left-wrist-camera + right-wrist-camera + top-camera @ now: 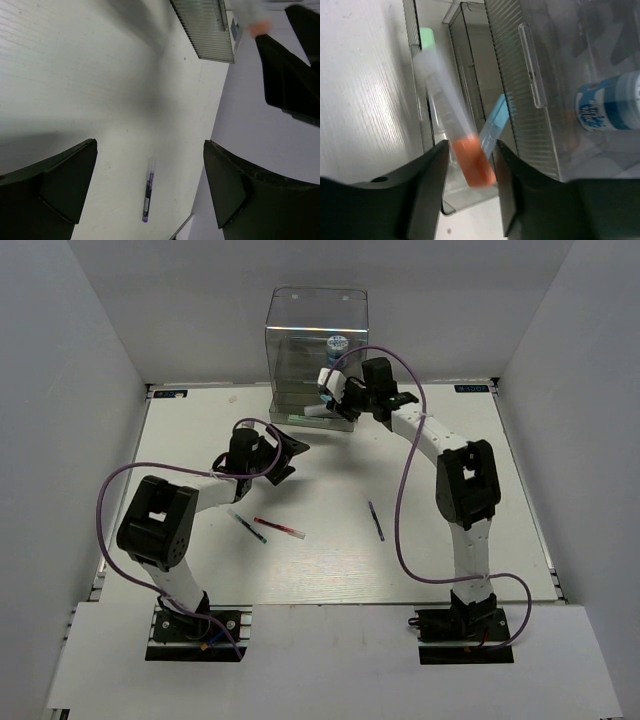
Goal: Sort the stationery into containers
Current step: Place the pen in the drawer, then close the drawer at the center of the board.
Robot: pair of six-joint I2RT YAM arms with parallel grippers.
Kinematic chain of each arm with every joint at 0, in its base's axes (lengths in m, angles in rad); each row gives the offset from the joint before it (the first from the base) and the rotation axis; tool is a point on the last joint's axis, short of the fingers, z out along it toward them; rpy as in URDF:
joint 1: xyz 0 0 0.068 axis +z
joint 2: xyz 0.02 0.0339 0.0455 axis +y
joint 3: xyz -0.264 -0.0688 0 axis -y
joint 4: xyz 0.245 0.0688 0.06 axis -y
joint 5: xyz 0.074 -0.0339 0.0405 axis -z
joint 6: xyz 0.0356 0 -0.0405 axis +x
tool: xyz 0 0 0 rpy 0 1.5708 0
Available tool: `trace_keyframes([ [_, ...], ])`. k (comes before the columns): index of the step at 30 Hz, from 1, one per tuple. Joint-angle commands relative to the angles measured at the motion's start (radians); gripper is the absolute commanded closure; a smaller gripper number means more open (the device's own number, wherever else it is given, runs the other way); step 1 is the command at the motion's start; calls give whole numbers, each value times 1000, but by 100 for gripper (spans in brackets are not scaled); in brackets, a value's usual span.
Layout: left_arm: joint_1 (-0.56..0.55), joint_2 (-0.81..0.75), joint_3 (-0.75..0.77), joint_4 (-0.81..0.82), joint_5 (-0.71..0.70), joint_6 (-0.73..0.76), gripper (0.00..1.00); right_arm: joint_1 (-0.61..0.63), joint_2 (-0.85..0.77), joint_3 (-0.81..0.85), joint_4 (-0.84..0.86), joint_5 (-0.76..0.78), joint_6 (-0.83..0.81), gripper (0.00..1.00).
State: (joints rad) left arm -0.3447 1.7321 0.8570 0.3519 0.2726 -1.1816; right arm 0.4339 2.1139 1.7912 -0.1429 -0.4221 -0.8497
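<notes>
Orange-capped marker [451, 117]: tilted, orange cap nearest the wrist camera, just in front of the clear cabinet [316, 350] and over a low drawer that stands pulled out. The image is blurred, so contact with the drawer cannot be told.

Right pincer [471, 148]: opening around the marker at its orange end, a finger on each side.

In the open drawer: a light blue pen [493, 124] leaning just beside the marker. A green-tipped pen [426, 36] lies along the drawer's front.

The blue-white roll [609, 102] sits in a higher compartment, behind a ribbed drawer front.

On the table [440, 540], well apart from the cabinet:
- the green-white pen [246, 527] and the red pen [280, 528], near each other in front of the left arm
- the dark thin pen [376, 521], alone towards the right arm

Left pincer [285, 451]: released, fingers spread wide and grasping nothing, above the table left of the cabinet. Its wrist view shows the dark thin pen lying between its fingers, on the table beneath.
</notes>
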Motion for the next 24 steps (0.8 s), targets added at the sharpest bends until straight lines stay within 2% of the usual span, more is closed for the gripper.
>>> trace_keyframes([
  [1,6,-113,-7,-85,-21,92,3,11,15,79,52,31,35,49],
  [5,15,-172,-41,-140,-55,140,2,11,-23,53,75,-18,78,49],
  [7,15,-215,-78,-154,-55,149,2,6,-41,19,80,-73,96,55],
  [8,15,-229,-91,-154,-65,149,2,6,-48,8,78,-155,101,71],
  [11,24,-275,-137,-174,-76,149,2,3,-97,-47,49,-302,97,98],
  [14,24,-308,-156,-208,-95,158,2,9,-91,-50,0,-374,64,100],
  [16,24,-321,-156,-237,-105,171,2,12,-28,14,-137,-441,20,100],
  [17,24,-334,-156,-246,-105,171,2,15,-8,74,-282,-452,-29,100],
  [19,24,-348,-156,-258,-115,180,2,23,64,164,-358,-451,-109,100],
  [24,24,-385,-165,-298,-133,180,2,35,119,151,-313,-324,-108,100],
])
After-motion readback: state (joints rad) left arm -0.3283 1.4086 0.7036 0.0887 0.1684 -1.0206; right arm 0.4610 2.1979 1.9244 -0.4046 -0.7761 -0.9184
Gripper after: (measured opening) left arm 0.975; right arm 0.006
